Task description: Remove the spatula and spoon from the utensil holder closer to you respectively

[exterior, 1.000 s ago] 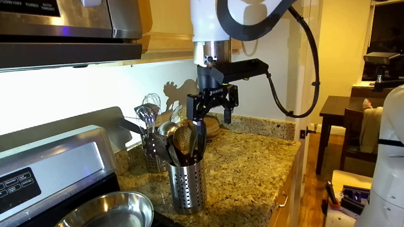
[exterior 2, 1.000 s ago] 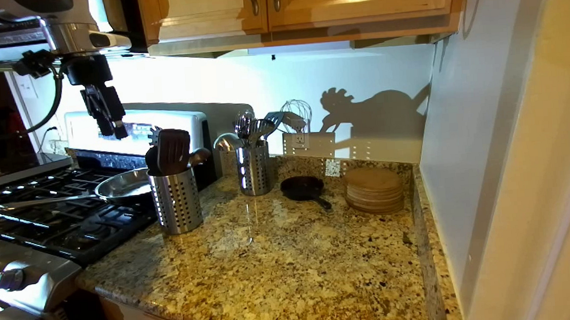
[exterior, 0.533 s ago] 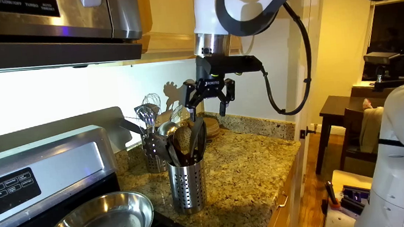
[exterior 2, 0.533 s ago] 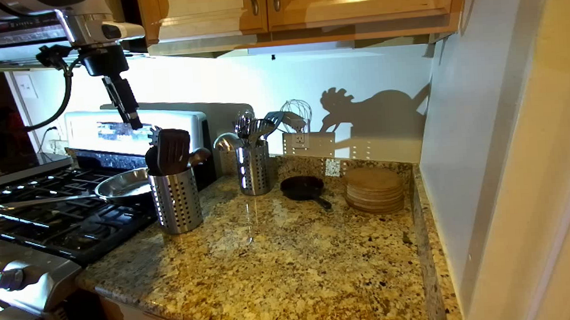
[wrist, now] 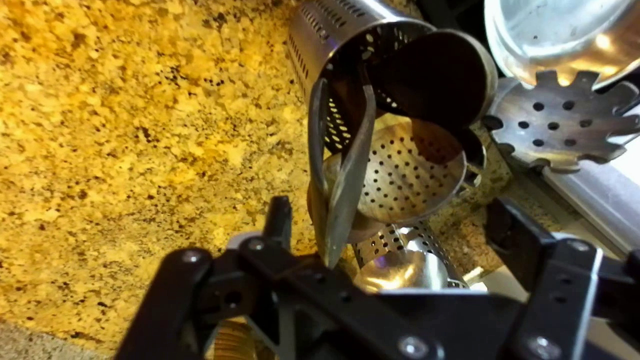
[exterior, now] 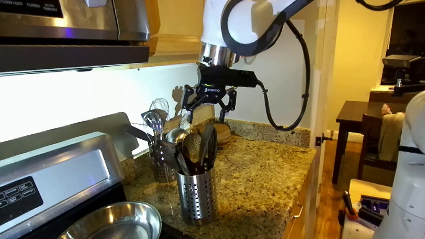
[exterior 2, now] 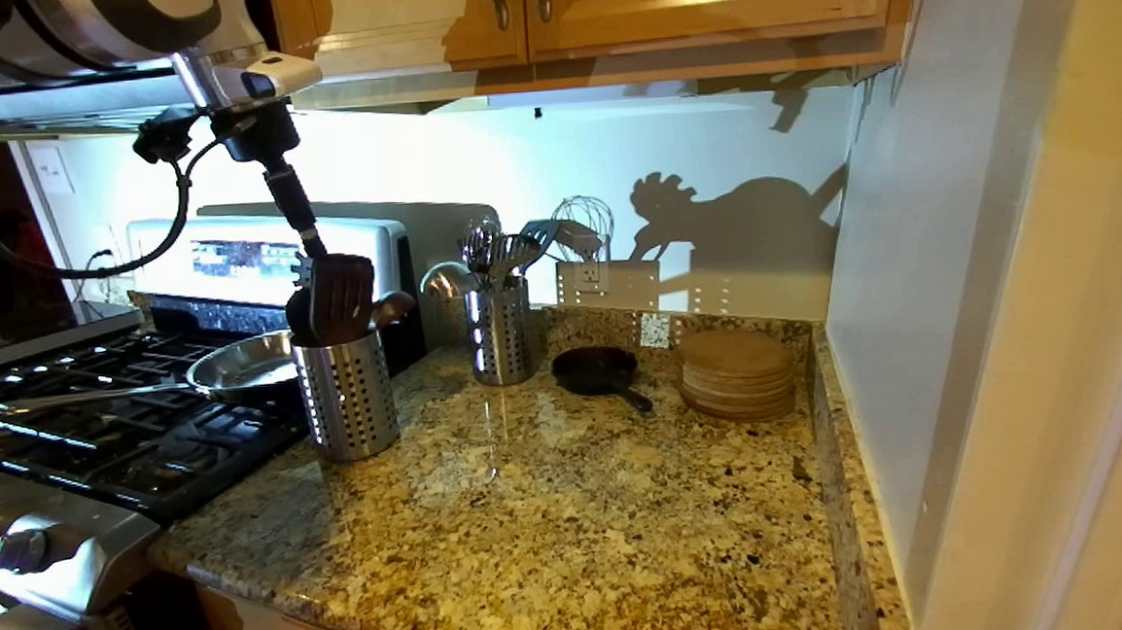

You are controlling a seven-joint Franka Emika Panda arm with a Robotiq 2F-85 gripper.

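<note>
We judge the first step in hand: the approach to the dark brown spatula (exterior 2: 341,309) with a broad slotted head; the black jaws stand spread near its top, pinching nothing; next we should lower, straddle that head alone, close and lift straight up; after it, probably, comes the dark spoon (wrist: 435,75) with a rounded head; both stand in the near shiny silver perforated metal holder (exterior: 198,199) on the speckled granite counter (exterior 2: 575,538), a toothed grey pasta fork (wrist: 555,122) among them; the far perforated silver holder (exterior 2: 501,338) carries silver wire whisks (exterior: 154,124) and a silver ladle (exterior 2: 449,280).
</note>
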